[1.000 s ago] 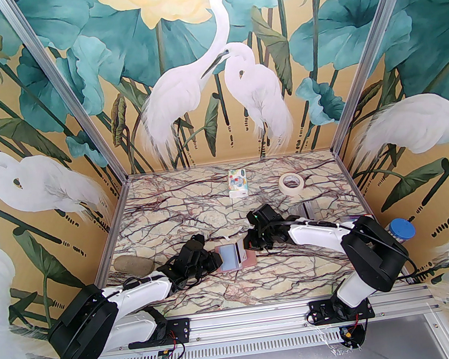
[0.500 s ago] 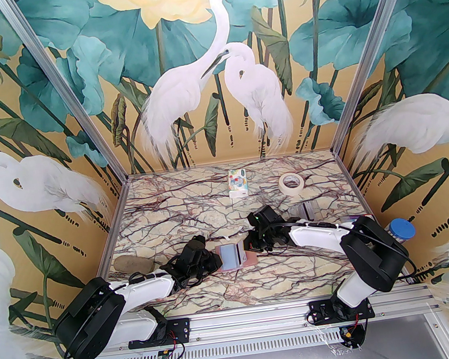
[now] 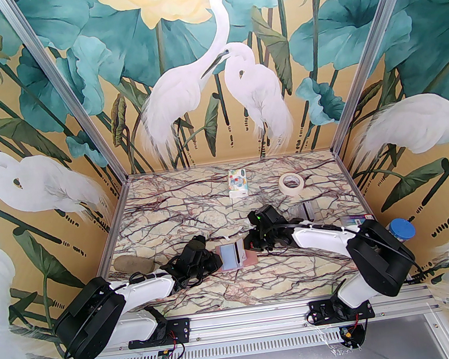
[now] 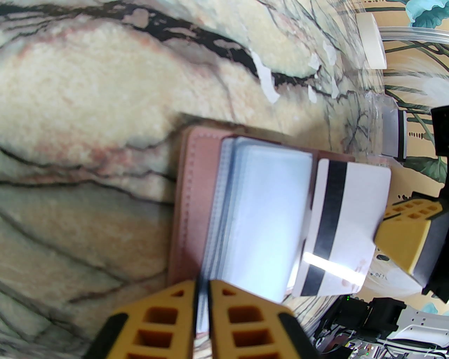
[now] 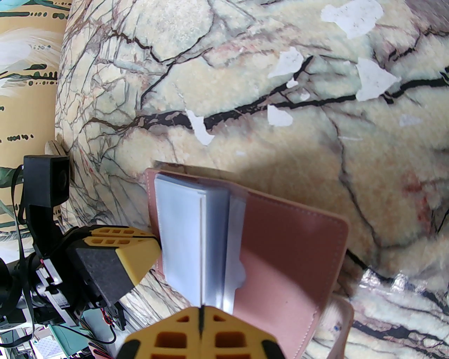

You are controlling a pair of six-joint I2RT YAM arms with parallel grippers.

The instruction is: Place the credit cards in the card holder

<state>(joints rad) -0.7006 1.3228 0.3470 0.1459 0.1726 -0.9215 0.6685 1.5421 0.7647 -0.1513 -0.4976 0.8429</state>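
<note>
Since a second ago both arms have shifted slightly: the left arm's big black joint has come in towards the table, the right arm's has swung out towards the right wall, and the left gripper [image 4: 202, 285] has narrowed. I see its yellow fingers almost together, pinching the left edge of the clear sleeves in the card holder [image 4: 191, 196]. The right gripper [image 5: 201, 310] is clamped on a credit card [image 4: 350, 217], white with a dark stripe, its striped face turned to the left gripper. The card's edge meets the right side of the sleeves; whether it has entered a pocket I cannot tell.

The card holder lies open near the middle of the table [image 3: 171, 209], between the two grippers; its pink covers lie on the surface and pale blue sleeves rise from them.

I read the tabletop as a cream marble print with dark veins and scraped white chips [image 5: 372, 79]. The walls carry a mural [image 3: 211, 75] of white egrets, teal leaves and yellow flowers, between aluminium posts [image 3: 77, 99].

A clear plastic box [image 3: 305, 209] sits far right, its contents unclear to me; a blue-lidded jar [image 3: 401, 230] stands at the right edge. A tissue pack [image 3: 237, 182] and tape roll [image 3: 292, 183] lie far; a grey stone [image 3: 131, 264] lies near left.
</note>
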